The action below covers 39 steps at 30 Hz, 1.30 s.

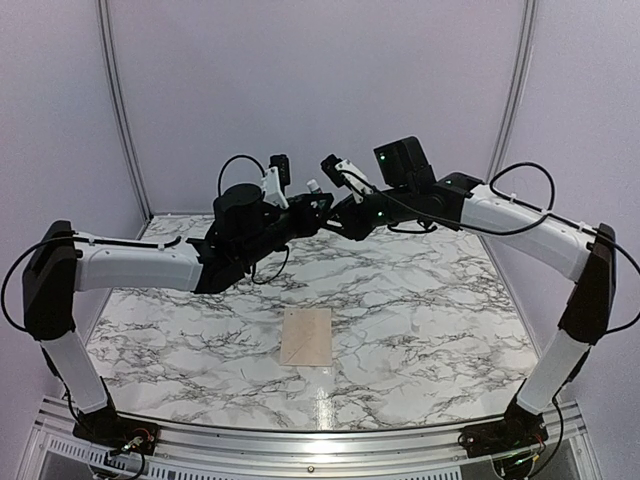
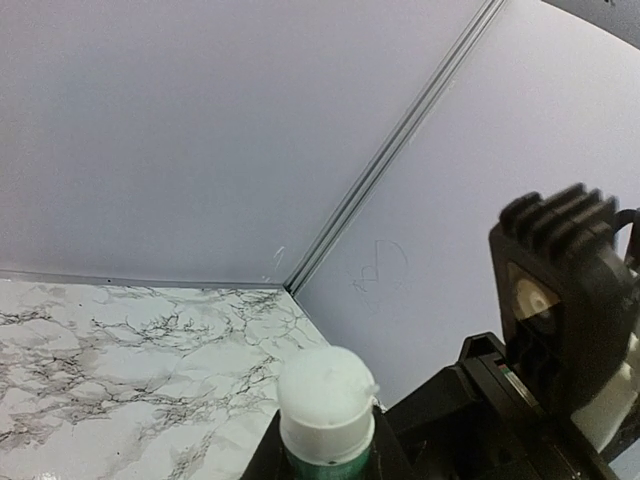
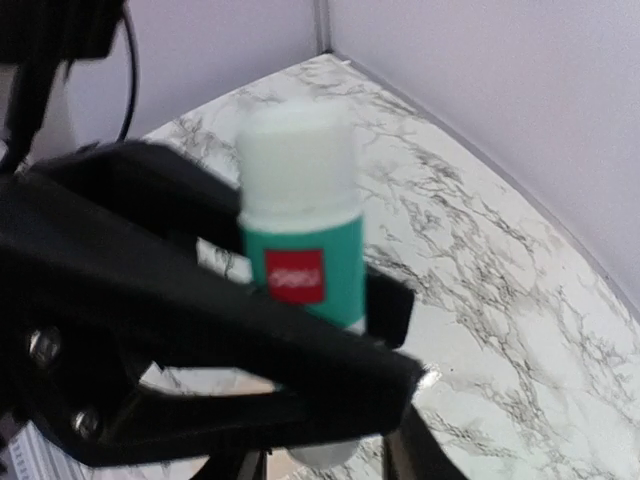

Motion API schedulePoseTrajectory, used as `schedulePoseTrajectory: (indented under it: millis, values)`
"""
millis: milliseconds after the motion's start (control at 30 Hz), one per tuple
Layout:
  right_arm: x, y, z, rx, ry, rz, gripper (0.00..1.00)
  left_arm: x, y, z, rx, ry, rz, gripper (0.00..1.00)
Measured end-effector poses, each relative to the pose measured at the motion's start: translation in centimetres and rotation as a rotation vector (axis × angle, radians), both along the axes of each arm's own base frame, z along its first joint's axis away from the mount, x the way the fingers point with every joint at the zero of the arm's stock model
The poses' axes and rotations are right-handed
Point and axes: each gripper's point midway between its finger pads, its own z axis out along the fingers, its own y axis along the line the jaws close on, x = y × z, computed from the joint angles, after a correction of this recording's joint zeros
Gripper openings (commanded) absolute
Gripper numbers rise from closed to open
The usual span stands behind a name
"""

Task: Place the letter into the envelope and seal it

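Observation:
A glue stick [image 1: 313, 186] with a green body and a white cap is held in mid-air over the back of the table. My left gripper [image 1: 318, 208] is shut on its green body [image 2: 327, 455], with the cap [image 2: 327, 395] standing free above the fingers. In the right wrist view the stick [image 3: 300, 250] is upright and the left gripper's black fingers [image 3: 200, 300] cross it. My right gripper [image 3: 325, 465] stands around the stick's white lower end, with a small gap on each side. The envelope [image 1: 306, 336] lies flat on the table in front. The letter does not show apart from it.
The marble table [image 1: 430, 300] is walled by pale panels at the back and sides. The two arms meet above its rear centre. The right arm's wrist and camera housing [image 2: 560, 320] sit close beside the left gripper.

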Motion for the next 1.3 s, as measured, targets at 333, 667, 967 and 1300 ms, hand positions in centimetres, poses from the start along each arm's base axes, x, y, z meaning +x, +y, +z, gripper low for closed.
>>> schedulePoseTrajectory:
  millis: [333,667,967,1300]
  values:
    - [-2.9,-7.0,5.0,0.161,0.030,0.229,0.53,-4.4,-0.4,3.7,0.007,-0.117,-0.296,0.00]
    - [-8.1,-3.2,1.7,0.308,0.282,0.670,0.50,-9.7,-1.2,5.4,-0.003,-0.177,-0.598,0.00]
    - [-11.9,-1.0,4.9,0.391,0.280,0.873,0.47,-10.7,-1.4,5.2,-0.001,-0.179,-0.658,0.00]
    - [-12.3,-0.9,5.2,0.409,0.301,0.887,0.22,-10.8,-1.4,5.4,-0.004,-0.184,-0.660,0.00]
